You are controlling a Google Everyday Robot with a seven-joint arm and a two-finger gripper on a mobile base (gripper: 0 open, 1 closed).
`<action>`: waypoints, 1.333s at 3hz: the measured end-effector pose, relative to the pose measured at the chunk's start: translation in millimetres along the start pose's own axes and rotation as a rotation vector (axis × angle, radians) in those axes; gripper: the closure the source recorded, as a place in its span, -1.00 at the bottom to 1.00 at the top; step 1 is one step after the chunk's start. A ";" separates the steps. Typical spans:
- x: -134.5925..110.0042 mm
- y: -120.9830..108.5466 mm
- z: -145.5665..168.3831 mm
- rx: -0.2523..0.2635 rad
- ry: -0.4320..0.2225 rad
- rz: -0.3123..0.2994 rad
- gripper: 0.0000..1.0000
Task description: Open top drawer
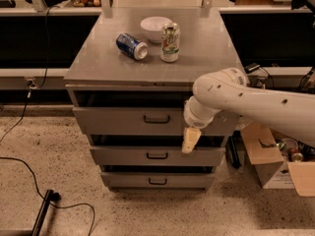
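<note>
The top drawer (123,121) is seen directly under the grey cabinet top (206,53), where a bowl (153,26) and two cans (170,42) are set. The gripper (190,139) is held at the drawer's lower edge, right of the handle (157,118); its grip cannot be told. A cable (29,170) is laid across the speckled floor (147,210).

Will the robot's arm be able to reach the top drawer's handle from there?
Probably yes. The end effector hangs just right of and below the handle on the top drawer, with nothing between them.

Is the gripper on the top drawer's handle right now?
No, the gripper hangs right of and below the handle of the top drawer, near that drawer's lower edge.
</note>
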State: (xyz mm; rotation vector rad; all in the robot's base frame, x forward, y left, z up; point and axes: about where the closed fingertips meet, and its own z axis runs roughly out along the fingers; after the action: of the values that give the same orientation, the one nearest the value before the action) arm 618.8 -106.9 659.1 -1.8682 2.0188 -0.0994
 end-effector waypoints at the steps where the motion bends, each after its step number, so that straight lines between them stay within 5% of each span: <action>1: 5.4 -11.4 -3.0 0.009 -0.065 0.054 -1.00; 4: 9.4 -18.6 2.1 0.004 0.022 -0.004 -1.00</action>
State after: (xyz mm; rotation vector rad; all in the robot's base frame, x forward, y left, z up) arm 636.8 -117.7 660.7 -1.8771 2.0273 -0.1252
